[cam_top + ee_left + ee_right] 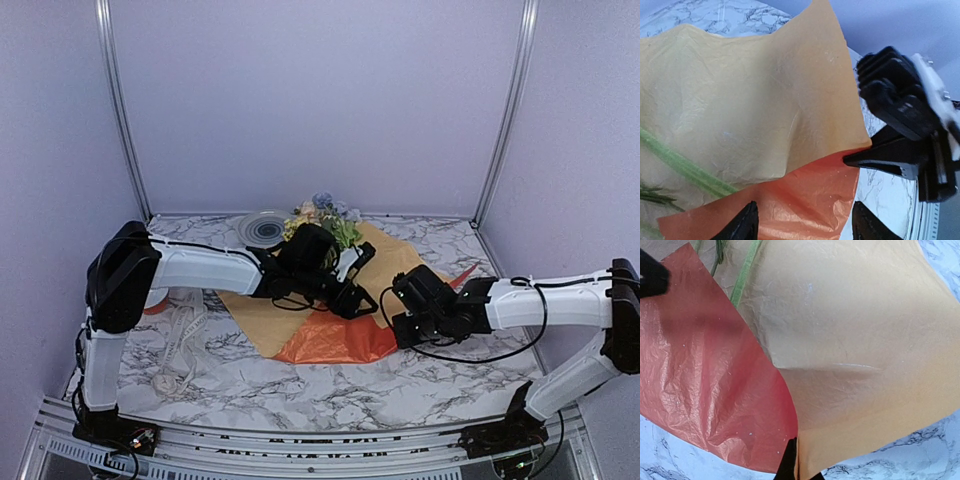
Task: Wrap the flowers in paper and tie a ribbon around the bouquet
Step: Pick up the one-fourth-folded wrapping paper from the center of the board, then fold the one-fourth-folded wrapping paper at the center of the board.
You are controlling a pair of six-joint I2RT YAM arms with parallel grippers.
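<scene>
Paper (330,345) spread out, flowers (325,215) on it, blossoms far. Near-right edge pinched tight in right gripper (791,462), nearer arm. Left gripper (805,225) wide, nothing held, over middle.

One large crinkly tan-and-orange paper sheet (330,340), one small yellow, pink and blue flower bunch (322,213), one long cream-white ribbon (183,335), one round grey disc (262,228)

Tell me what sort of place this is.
Probably a robot test booth: plain lilac walls on metal posts, a marble-look table, and the left arm and right arm bolted along its near edge.
</scene>
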